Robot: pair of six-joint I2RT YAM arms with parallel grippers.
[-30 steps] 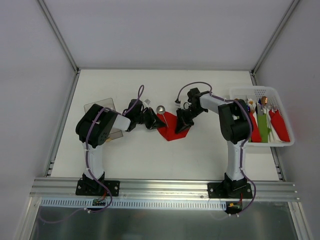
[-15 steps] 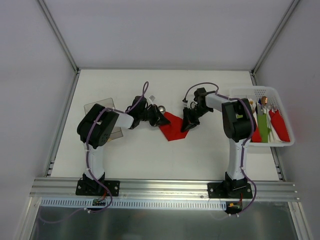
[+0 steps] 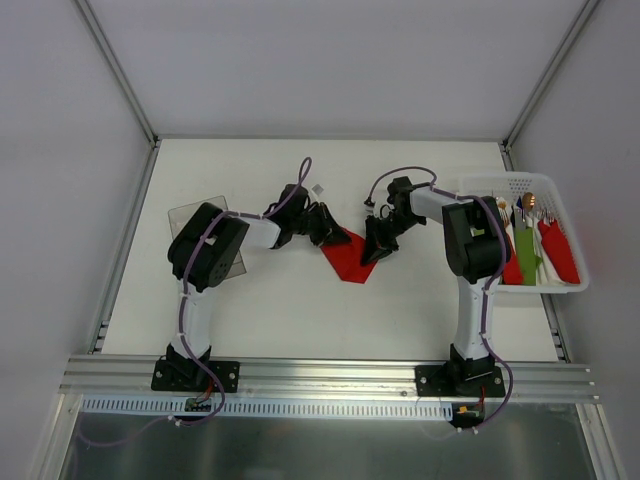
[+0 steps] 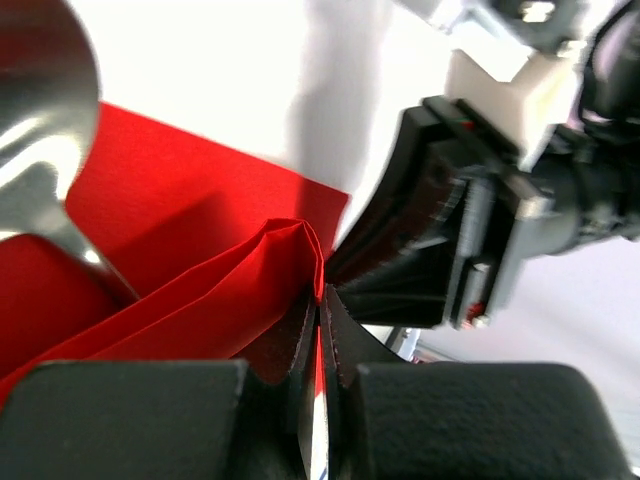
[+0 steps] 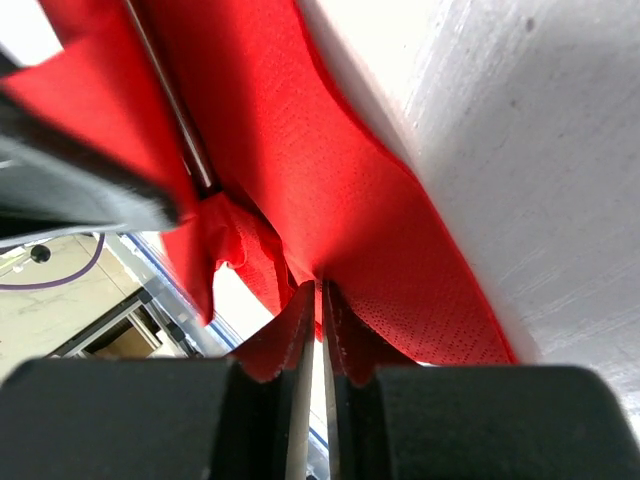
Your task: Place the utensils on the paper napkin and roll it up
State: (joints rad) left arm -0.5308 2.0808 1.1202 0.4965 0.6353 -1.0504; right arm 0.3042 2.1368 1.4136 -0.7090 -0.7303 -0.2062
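Red napkin (image 3: 348, 258) lay between pincers | left gripper (image 4: 320, 300) nipped its fold | right gripper (image 5: 318, 290) nipped other side | spoon (image 4: 35, 150) sat nearer left

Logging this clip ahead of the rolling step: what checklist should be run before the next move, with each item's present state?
1. The left gripper is shut on a raised fold of the red napkin: ok.
2. The right gripper is shut on the napkin's opposite side: ok.
3. The spoon is at the napkin, its bowl beside the raised fold: ok.
4. A slim metal handle lies against the napkin: ok.
5. Every utensil sits fully within the napkin: cannot tell.
6. The napkin is rolled up: not ok, only lifted at the pinched folds.
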